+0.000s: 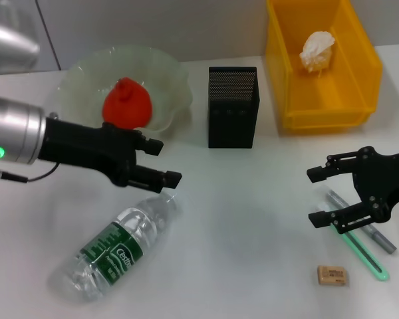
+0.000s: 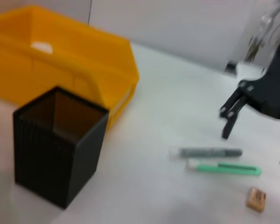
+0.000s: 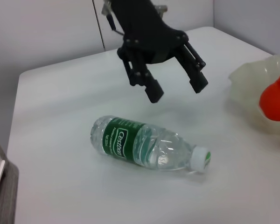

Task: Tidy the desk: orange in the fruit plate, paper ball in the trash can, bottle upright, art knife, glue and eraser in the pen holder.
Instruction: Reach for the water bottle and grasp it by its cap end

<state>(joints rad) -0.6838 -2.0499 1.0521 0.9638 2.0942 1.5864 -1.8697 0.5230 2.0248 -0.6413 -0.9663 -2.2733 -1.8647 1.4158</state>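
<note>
The bottle [image 1: 116,246] [image 3: 140,147] lies on its side on the white desk, cap toward my left gripper [image 1: 167,162] [image 3: 177,91]. That gripper hovers open just above the cap end. The orange [image 1: 126,103] [image 3: 276,100] sits in the fruit plate [image 1: 73,76] [image 3: 247,84]. The paper ball [image 1: 317,51] rests inside the trash can [image 1: 369,66] [image 2: 84,60]. My right gripper [image 1: 312,197] is open beside the grey glue stick [image 1: 366,222] [image 2: 207,152] and the green art knife [image 1: 362,256] [image 2: 226,168]. The eraser [image 1: 333,275] [image 2: 256,199] lies near the front edge. Between plate and bin stands the pen holder [image 1: 233,106] [image 2: 60,149].
A grey wall runs behind the desk. The glue, art knife and eraser lie close together at the front right corner, near the desk's edge.
</note>
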